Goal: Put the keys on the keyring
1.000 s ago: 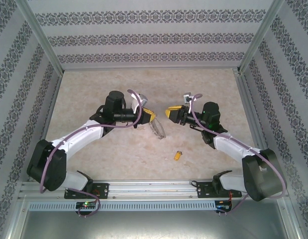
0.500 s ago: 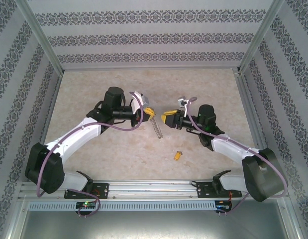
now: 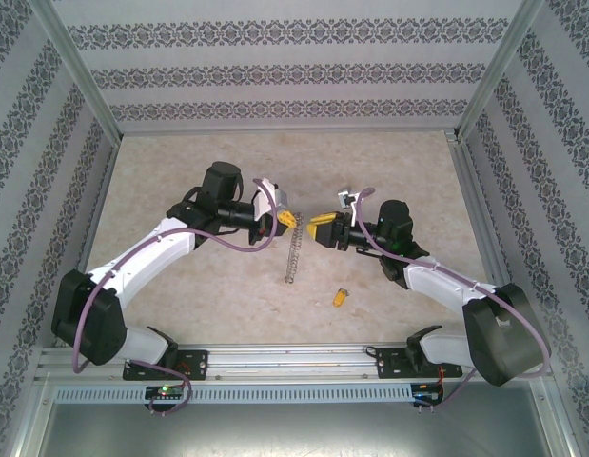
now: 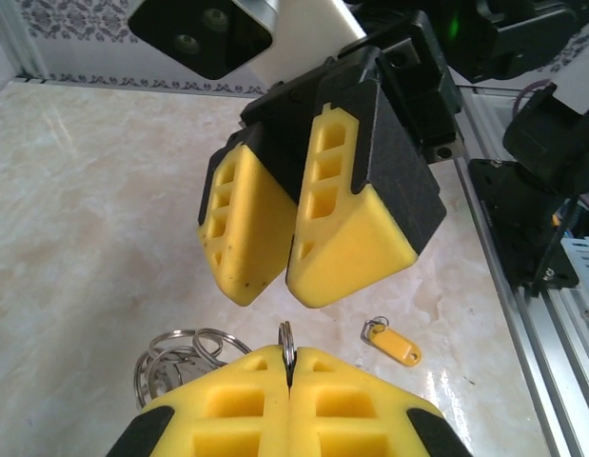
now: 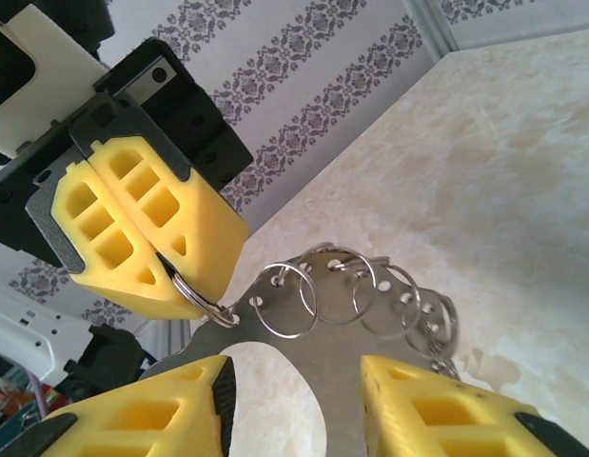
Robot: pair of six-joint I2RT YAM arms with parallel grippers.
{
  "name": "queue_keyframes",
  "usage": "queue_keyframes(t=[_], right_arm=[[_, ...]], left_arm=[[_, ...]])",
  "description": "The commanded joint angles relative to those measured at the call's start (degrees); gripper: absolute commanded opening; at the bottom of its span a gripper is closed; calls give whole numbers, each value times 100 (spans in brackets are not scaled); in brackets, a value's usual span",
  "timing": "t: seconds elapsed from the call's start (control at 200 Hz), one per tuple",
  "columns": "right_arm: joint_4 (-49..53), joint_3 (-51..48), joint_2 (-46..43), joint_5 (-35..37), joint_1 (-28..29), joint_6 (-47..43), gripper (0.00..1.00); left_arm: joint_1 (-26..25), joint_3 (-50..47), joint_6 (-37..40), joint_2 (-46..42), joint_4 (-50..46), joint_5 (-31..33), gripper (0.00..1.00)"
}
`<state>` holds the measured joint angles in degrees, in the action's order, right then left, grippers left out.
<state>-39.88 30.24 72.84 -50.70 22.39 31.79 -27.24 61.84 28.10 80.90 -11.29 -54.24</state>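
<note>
The keyring point(image 5: 375, 357) is a flat grey metal hoop with holes along its rim that carry several small split rings. My left gripper point(image 3: 288, 221) is shut on one of those small rings point(image 4: 286, 340), and the keyring point(image 3: 292, 255) hangs straight down from it above the table. My right gripper point(image 3: 316, 228) faces the left one closely. Its jaws are open, with the hoop's band passing between them untouched in the right wrist view. One key point(image 3: 340, 297) with a yellow head and its own little ring lies flat on the table point(image 4: 397, 345).
The marble-patterned table point(image 3: 180, 162) is walled by patterned panels at the back and sides. An aluminium rail point(image 3: 294, 360) with both arm bases runs along the near edge. The two grippers' fingertips are only a finger's width apart.
The left wrist has turned, so the keyring has swung from a slant to hanging straight down. The right gripper has moved left towards it, and its jaws have narrowed slightly.
</note>
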Motion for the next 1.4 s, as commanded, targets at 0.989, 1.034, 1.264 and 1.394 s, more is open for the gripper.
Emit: queue_keyframes(t=[0.989, 1.034, 1.264, 1.394], right_arm=[[273, 465, -74, -380, 336, -324, 24], [290, 474, -102, -371, 352, -329, 24], [389, 578, -65, -353, 445, -407, 22], [370, 630, 27, -345, 485, -427, 15]], left_arm=[[21, 206, 38, 138, 102, -474, 0], [26, 205, 41, 151, 92, -474, 0], [20, 188, -3, 155, 168, -503, 0], [15, 168, -54, 177, 232, -542, 0]])
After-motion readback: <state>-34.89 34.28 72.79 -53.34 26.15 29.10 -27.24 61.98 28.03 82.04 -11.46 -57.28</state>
